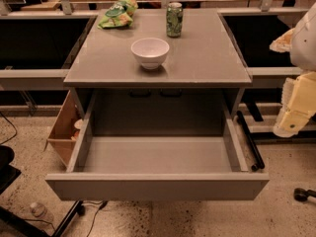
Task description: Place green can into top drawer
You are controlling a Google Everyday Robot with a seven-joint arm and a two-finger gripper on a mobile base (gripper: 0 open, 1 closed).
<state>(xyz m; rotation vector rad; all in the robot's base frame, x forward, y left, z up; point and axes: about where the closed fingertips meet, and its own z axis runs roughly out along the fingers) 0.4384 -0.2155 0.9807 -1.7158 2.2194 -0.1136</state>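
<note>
Green with white mottling, and capped by a silver top, the can [174, 19] is seen standing upright near the far edge of a grey table [207, 58]. No contact with anything but the tabletop is shown. A crumpled green snack bag [117, 14] is laid to the can's left, at the far corner. A white bowl [150, 52] is set nearer the camera, a little left of the can and apart from it; only white inner wall is shown in it.

Beneath the tabletop the drawer [158, 186] stands wide open, with its plain grey front panel nearest the camera. Its bare grey bottom and side walls are exposed.

The gripper [295, 107] is found at the right edge of the view, cream and white, held in the air beyond the table's right side, partly cut off by the frame. Whether it is open or closed cannot be told, and nothing can be made out in its hold. From the gripper, the can is placed well apart, up and to the left, across the table's right edge. The bowl is also to the gripper's left, a little higher in the view. The open drawer is spread to its left and below it.

Farther left still, under the table's left side, a cardboard box [61, 127] is tilted on the speckled floor [207, 216]; something pale is held in it, but it cannot be identified. One dark rod is laid just beside the drawer's right wall, below and left of the gripper.
</note>
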